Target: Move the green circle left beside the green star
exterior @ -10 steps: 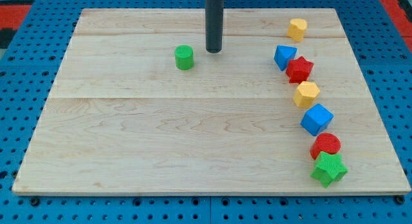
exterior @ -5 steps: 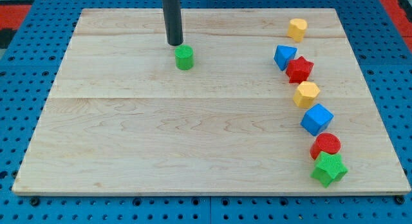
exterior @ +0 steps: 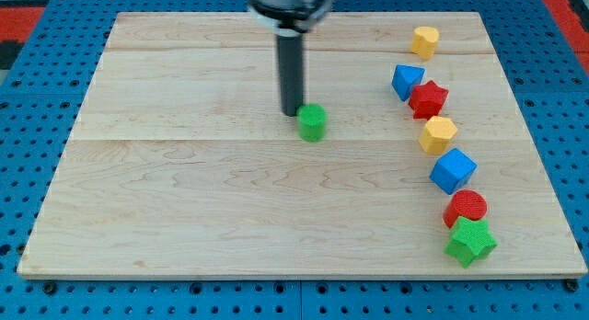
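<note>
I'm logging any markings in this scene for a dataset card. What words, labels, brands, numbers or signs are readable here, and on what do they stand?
None: no text, number, brand or sign can be read anywhere in the camera view.
The wooden board shows only grain.
The blocks, such as the green circle and the green star, have plain faces.
The rod ending in my tip, just up-left of the green circle, carries no visible marking.

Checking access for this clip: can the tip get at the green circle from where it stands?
Probably yes: my tip sits right at the green circle, on its upper-left side, with no other block between them.
</note>
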Controlling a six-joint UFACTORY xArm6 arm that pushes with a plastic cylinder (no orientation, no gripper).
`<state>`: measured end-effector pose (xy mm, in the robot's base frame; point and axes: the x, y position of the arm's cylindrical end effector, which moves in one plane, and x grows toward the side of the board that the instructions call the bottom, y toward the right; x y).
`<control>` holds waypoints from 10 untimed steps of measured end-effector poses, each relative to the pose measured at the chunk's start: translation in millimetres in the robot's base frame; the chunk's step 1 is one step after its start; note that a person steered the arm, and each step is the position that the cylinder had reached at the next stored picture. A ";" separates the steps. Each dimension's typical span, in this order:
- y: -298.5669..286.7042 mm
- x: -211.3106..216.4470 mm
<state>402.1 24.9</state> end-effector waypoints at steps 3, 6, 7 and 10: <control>74.7 78.6; 87.5 69.2; 37.4 57.6; 70.8 128.6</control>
<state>530.7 95.7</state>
